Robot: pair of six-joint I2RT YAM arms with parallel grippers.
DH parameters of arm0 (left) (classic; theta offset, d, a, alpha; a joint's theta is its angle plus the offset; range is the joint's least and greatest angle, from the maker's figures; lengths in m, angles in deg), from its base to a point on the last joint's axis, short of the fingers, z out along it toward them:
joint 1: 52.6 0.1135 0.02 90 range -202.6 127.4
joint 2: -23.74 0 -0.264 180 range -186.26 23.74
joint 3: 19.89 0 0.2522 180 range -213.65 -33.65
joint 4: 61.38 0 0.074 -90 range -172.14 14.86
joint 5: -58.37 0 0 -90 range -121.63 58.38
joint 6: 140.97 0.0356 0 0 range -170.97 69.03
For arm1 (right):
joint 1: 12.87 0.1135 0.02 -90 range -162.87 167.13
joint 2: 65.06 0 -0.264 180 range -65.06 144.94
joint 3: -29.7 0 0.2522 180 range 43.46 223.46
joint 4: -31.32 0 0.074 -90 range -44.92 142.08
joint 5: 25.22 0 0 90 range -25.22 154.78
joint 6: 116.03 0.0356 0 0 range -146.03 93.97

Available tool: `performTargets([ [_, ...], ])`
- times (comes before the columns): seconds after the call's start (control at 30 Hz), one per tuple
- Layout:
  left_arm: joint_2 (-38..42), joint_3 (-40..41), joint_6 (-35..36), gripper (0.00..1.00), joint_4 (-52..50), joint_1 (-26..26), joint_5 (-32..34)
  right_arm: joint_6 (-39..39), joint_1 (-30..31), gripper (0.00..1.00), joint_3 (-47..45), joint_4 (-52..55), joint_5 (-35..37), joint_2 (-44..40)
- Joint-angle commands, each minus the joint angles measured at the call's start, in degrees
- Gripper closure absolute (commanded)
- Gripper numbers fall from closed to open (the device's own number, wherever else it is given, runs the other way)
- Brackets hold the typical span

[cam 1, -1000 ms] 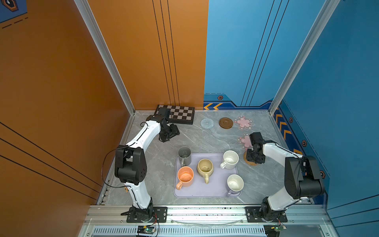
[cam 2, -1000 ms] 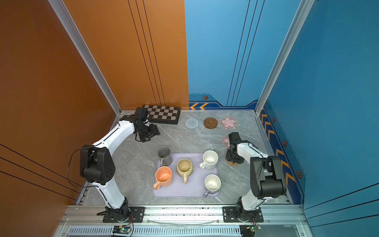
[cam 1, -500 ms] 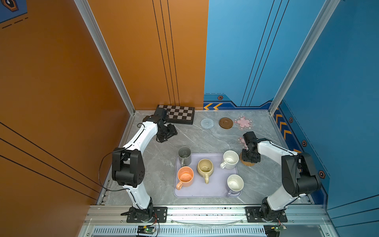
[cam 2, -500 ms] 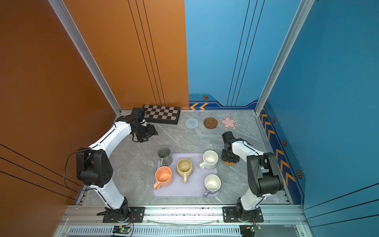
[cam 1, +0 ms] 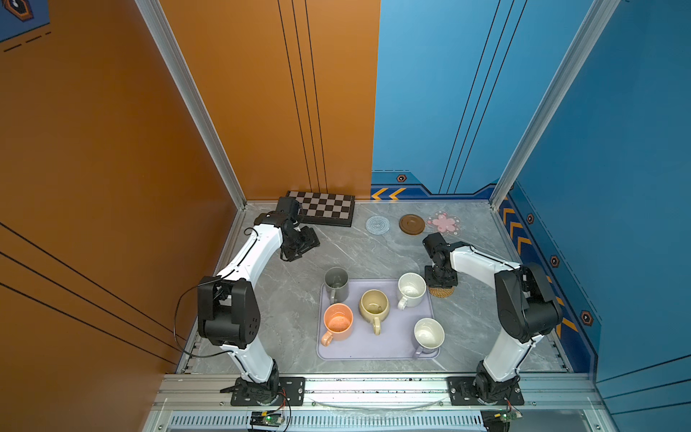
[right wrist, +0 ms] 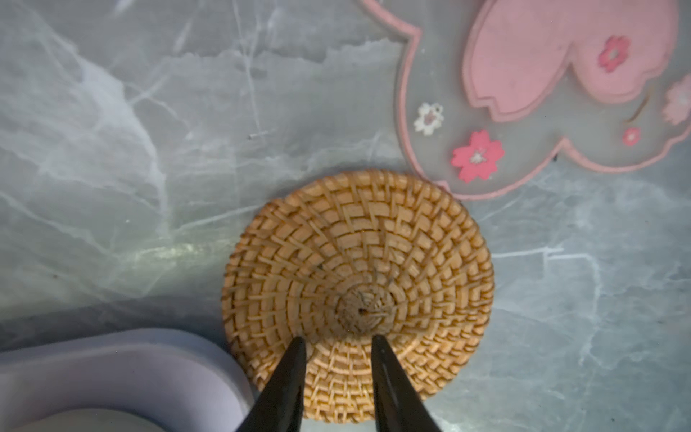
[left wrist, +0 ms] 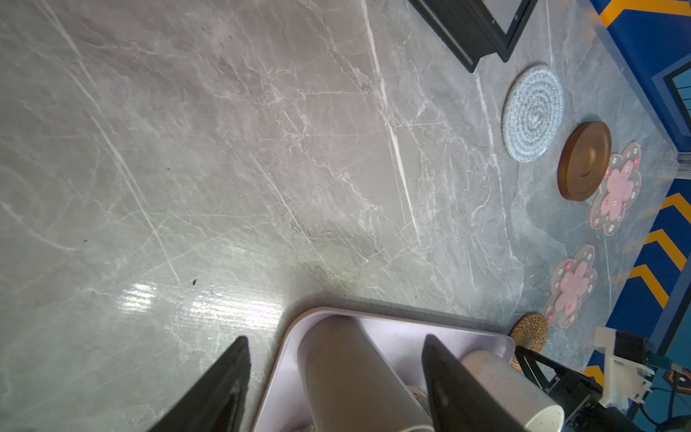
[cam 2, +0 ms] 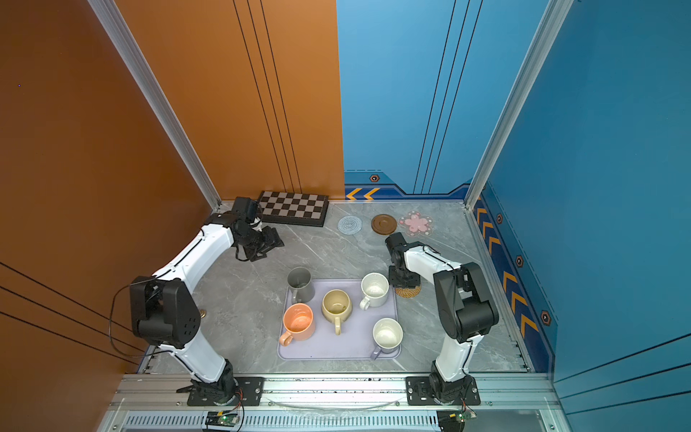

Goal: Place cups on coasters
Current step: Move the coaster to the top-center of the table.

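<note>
Left hand: my left hand (cam 1: pixel 303 245) hung over the grey marbled tabletop (cam 1: pixel 374 254), near the black-and-grey chequered board (cam 1: pixel 325 207). Its fingers stood wide apart and held nothing.
Right hand: my right hand (right wrist: pixel 338 338) pointed down over the woven tan rattan round coaster (right wrist: pixel 359 262). I saw only a narrow gap between its fingers (right wrist: pixel 288 377) and nothing in it. I could not tell whether the tips touched the weave.
Mugs: all five stood upright on the large lavender rounded-square tray (cam 1: pixel 377 353).
Tray, far left corner: tall grey cylindrical mug (cam 1: pixel 336 284).
Tray, near left: orange mug (cam 1: pixel 337 321).
Tray, middle: rounded beige-yellow mug (cam 1: pixel 374 305).
Tray, far right corner: speckled white mug (cam 1: pixel 411 290).
Tray, near right corner: lavender mug with a white inside (cam 1: pixel 429 333).
Rattan coaster: it lay flat on the tabletop just beside the tray's far right corner, under my right hand.
Far row: the pale-blue spiral round coaster (cam 1: pixel 377 225), the dark-brown wooden disc coaster (cam 1: pixel 411 224) and a translucent pink-flower coaster (cam 1: pixel 444 223) lay in a line along the back of the tabletop, all bare.
Second flower: in the left wrist view a second pink-flower coaster (left wrist: pixel 572 286) lay between that row and the rattan coaster. In the right wrist view its edge sat just beside the rattan rim. My right arm hid it in both top views.
</note>
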Motion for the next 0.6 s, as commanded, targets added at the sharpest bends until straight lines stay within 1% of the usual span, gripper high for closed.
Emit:
performTargets([
  [0.0, 1.44, 0.86, 1.23, 0.27, -0.84, 0.79, -1.00, 1.47, 1.84, 0.67, 1.87, -1.08, -3.88, 4.55],
  [0.27, 1.03, 0.59, 1.16, 0.27, -0.84, 0.78, -1.20, 0.60, 1.52, 0.67, 6.25, -0.39, -3.93, 8.85],
  [0.57, 0.36, 0.34, 0.96, 0.27, -0.79, 0.26, -1.01, 0.87, 0.96, 0.68, 4.42, -0.39, -2.52, 6.45],
])
